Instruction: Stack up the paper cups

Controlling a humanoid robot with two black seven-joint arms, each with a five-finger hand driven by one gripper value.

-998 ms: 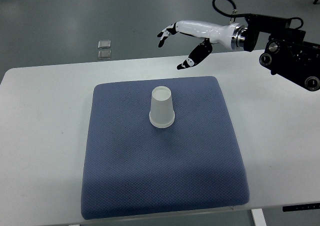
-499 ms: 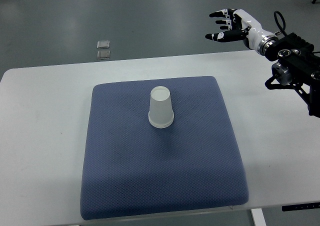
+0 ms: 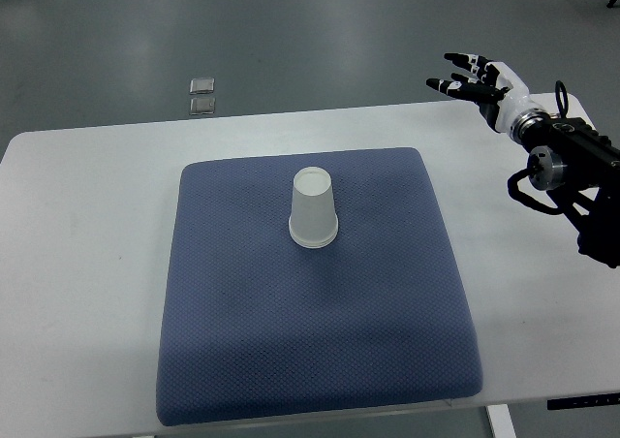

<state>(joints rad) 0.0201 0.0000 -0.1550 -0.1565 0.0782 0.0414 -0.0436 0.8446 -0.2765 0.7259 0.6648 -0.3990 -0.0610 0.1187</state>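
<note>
One paper cup (image 3: 314, 210) stands upside down on the blue pad (image 3: 320, 360), its wide rim resting on the fabric and its flat base facing up. It sits a little toward the far half of the pad and close to the middle from side to side. Whether it is a single cup or several nested together cannot be told from above.

The pad lies flat on the white table (image 3: 77, 293), covering most of the table's centre, with bare tabletop on its left, right and far sides.

The right hand (image 3: 480, 84) shows near the top right corner, above the far right edge of the table, well apart from the cup and off to the cup's far right. Its fingers (image 3: 463, 58) are spread and loosely extended, pointing toward the picture's left, and they grasp nothing. The white palm leads back into a metallic wrist and the black arm (image 3: 572, 176), which comes in from the right edge and hangs over the table's right side. Nothing lies between the hand and the cup except bare table and the pad's far right corner.

On the grey floor (image 3: 291, 31) beyond the table's far edge, to the cup's far left, lie two small clear square pieces (image 3: 201, 96), one just beside the other.
</note>
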